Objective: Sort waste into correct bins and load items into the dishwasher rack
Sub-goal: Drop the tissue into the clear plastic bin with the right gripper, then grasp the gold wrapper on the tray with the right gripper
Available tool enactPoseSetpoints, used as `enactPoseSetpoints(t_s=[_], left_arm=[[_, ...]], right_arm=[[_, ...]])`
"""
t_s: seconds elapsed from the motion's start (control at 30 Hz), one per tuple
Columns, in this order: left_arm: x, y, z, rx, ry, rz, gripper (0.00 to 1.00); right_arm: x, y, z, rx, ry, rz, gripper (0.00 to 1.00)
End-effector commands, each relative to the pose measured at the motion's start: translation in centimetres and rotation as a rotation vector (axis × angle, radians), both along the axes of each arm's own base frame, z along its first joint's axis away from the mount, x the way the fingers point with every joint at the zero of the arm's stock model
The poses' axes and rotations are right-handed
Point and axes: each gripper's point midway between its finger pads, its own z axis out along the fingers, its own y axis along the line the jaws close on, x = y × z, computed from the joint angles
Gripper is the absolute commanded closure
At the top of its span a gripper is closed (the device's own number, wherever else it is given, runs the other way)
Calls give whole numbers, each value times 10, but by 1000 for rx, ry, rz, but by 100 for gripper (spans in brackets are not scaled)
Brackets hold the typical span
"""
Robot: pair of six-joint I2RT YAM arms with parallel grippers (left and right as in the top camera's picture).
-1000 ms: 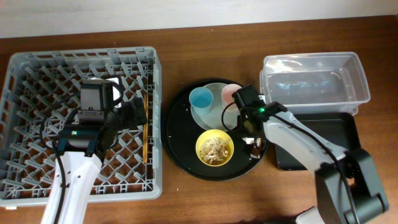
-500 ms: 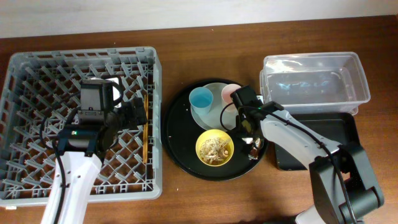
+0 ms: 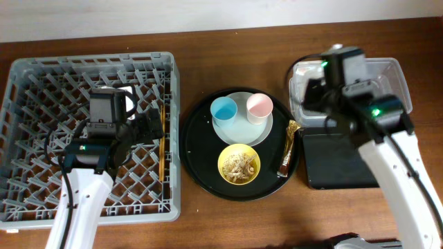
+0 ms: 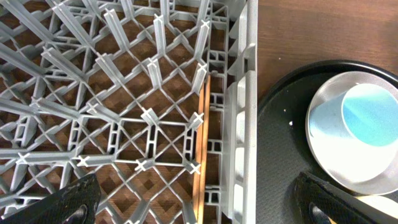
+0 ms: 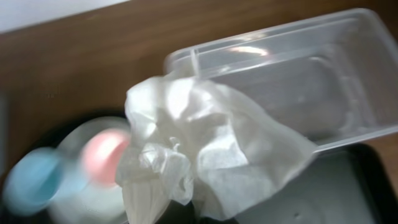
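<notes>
Currently:
- Right gripper (image 3: 311, 93): pinching crumpled napkin (image 5: 205, 149), over 9 o'clock rim of clear tub (image 3: 387, 69).
- Left gripper (image 4: 199, 202): fingers spread, empty, above rack (image 4: 242, 124).
- Chopsticks (image 4: 200, 149): along rack's 3 o'clock wall.
- Foil wrapper (image 3: 286, 149): 3 o'clock edge of round black tray (image 3: 197, 149).

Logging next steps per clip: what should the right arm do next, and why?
Probably move the right pincer further over the clear tub and open it: it holds the crumpled napkin just at the tub's rim.

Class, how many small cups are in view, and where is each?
2. The blue cup and the pink cup both stand on the pale plate in the round black tray; none seems hidden.
</notes>
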Motion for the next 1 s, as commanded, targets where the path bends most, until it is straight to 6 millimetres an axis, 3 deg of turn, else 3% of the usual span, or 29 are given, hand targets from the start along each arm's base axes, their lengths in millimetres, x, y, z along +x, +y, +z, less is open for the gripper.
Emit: enactPoseSetpoints(t_s=[0.0,0.13,0.23,0.27,0.3,0.4,0.43,0.47,0.53,0.57,0.6,0.67,0.8,0.83,0.87,0.97], left_arm=[[2,2,10,-4,-29,14,1],[2,2,10,-4,-29,14,1],[2,2,10,-4,-29,14,1],[2,2,10,-4,-29,14,1],[2,2,10,-4,-29,14,1],[2,2,10,-4,-29,14,1],[2,2,10,-4,-29,14,1],[2,2,10,-4,-29,14,1],[2,2,10,-4,-29,14,1],[2,2,10,-4,-29,14,1],[2,2,10,-4,-29,14,1],[2,2,10,-4,-29,14,1],[2,2,10,-4,-29,14,1],[2,2,10,-4,-29,14,1],[2,2,10,-4,-29,14,1],[2,2,10,-4,-29,14,1]], right_arm=[[20,-51,-43,-21,75,-156,96],[43,-82,-101,30,180,-219,96],[51,-93,-125,62,215,-240,94],[54,-94,-133,100,223,-235,80],[56,-95,-135,126,221,-231,72],[57,-102,-128,154,199,-236,65],[58,-105,-121,157,186,-242,56],[56,-108,-110,157,173,-249,45],[50,-106,-80,174,156,-239,40],[44,-99,-68,204,162,-220,40],[38,-89,-60,243,174,-194,31],[12,-47,-36,429,238,-87,1],[-25,-10,-30,607,362,-23,1],[-35,-9,-33,612,406,-34,4],[-45,-6,-38,602,453,-22,18],[-68,7,-49,583,566,-5,20]])
